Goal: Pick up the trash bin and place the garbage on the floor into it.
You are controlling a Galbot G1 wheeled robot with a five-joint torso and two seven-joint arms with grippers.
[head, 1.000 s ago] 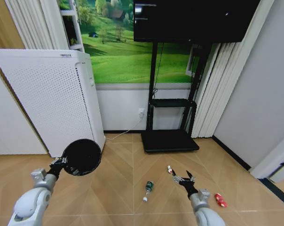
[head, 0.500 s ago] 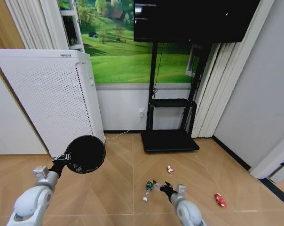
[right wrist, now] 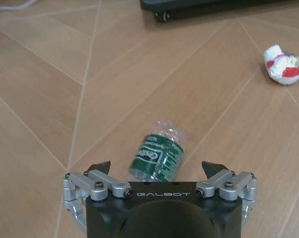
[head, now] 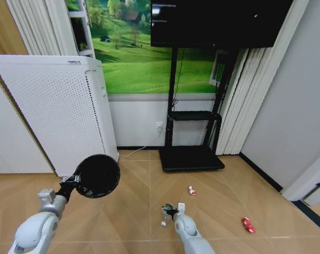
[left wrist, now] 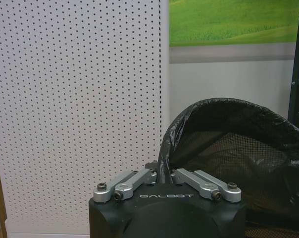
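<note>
The white perforated appliance (head: 54,114) stands right behind the trash bin (head: 97,175), which the left gripper (left wrist: 159,174) holds off the floor (head: 133,211), jaws clamped on the rim, round mouth facing the camera. The bin is black mesh with a crinkled black liner. Out on open herringbone parquet, the right gripper (right wrist: 158,171) sits low over the green bottle (right wrist: 157,153), jaws spread wide either side, not touching it. The bottle lies on its side, clear crumpled plastic with a green label. Beyond it, toward the black TV stand base (head: 190,157), rests the red-and-white scrap (right wrist: 283,64). The red can (head: 248,225) lies well apart, nearer the grey wall. Bare floor surrounds the bottle.
</note>
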